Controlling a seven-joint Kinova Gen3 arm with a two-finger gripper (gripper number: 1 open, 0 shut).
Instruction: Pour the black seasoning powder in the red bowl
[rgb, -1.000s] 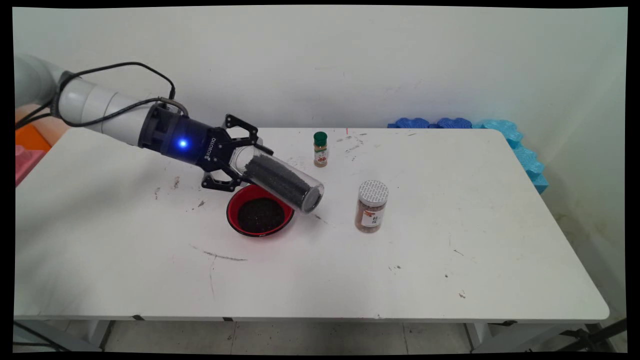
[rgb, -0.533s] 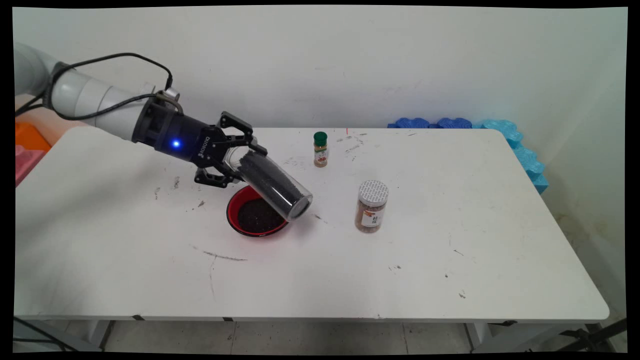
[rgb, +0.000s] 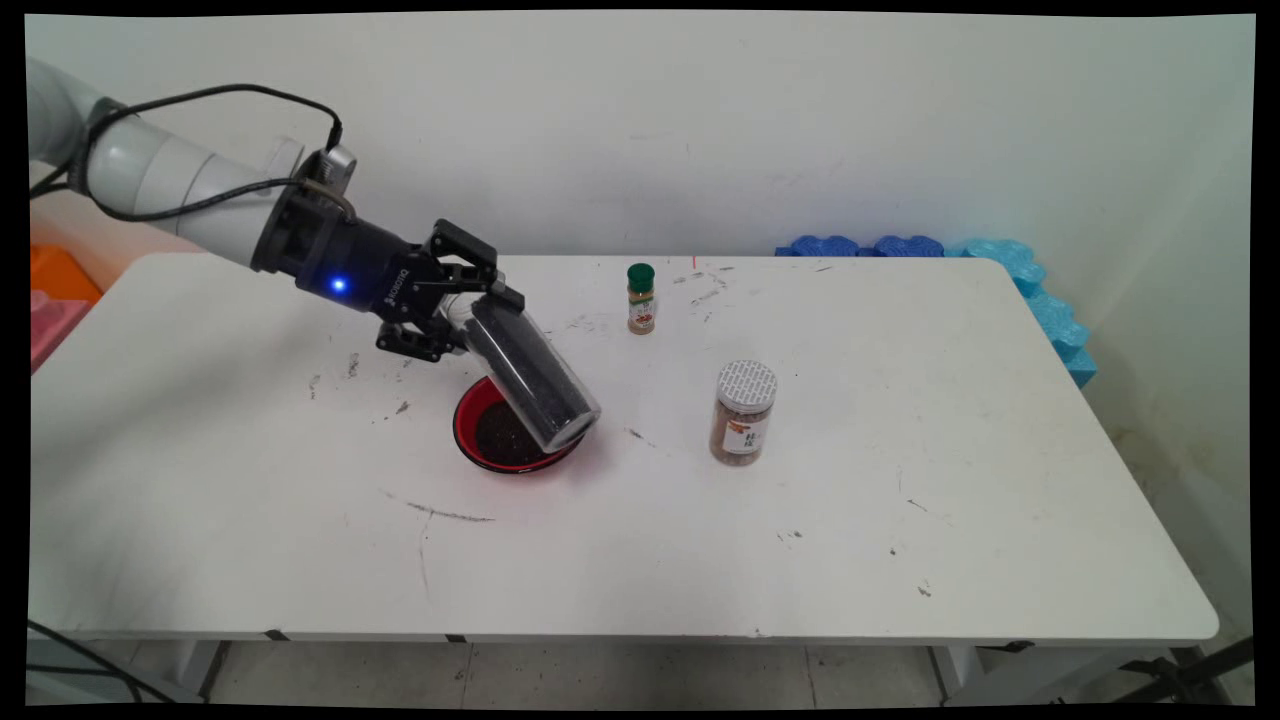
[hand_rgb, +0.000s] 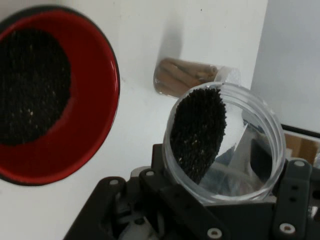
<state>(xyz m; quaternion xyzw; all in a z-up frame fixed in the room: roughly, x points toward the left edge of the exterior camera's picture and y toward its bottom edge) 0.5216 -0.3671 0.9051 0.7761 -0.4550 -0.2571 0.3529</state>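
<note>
Partly hidden: red bowl (rgb: 480, 440) | claw (rgb: 462, 315) grasps tilted seed jar (rgb: 528, 375)

Bystanders on the table

On the white table (rgb: 700, 540), a small green-capped spice bottle (rgb: 640, 298) stands upright near the far edge. A white-lidded jar of brown contents (rgb: 744, 412) stands apart from it, nearer the camera. Blue foam pieces (rgb: 1040, 290) line the far right corner.

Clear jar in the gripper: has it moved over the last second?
Yes. The clear jar swung left and tipped steeper; its base now hangs over the red bowl, farther from the white-lidded jar.
</note>
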